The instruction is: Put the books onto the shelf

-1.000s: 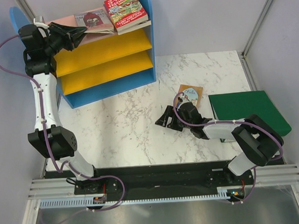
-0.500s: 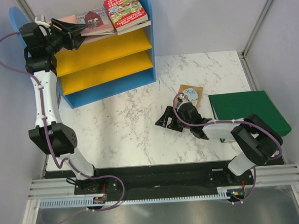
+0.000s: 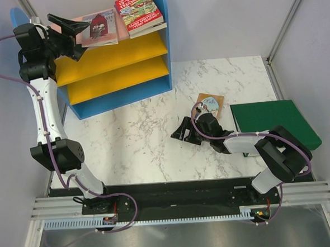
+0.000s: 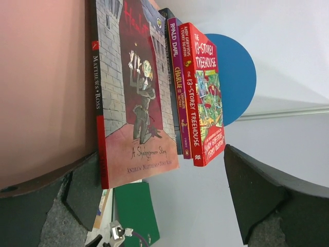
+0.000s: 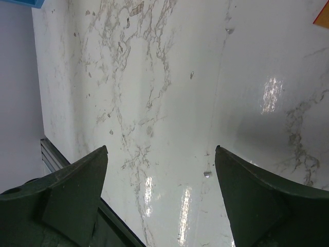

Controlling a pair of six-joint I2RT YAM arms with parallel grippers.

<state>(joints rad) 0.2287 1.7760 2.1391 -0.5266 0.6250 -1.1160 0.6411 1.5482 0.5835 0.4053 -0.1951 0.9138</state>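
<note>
Left tool (image 3: 76,35) is raised at the 11 o'clock corner of the worktop (image 3: 138,142), fingers spread wide, apparently just clear of the pink-red book (image 3: 97,28). That book lies flat on the pink top board (image 4: 46,77) of the shelf (image 3: 124,95). At its 3 o'clock, the red Treehouse book (image 3: 140,13) tops a stack of books (image 4: 176,82). Right tool (image 3: 181,135) hovers low over the worktop, fingers apart, empty. The tan book (image 3: 210,105) lies on the worktop at its 1 o'clock, near the green binder (image 3: 271,125).
</note>
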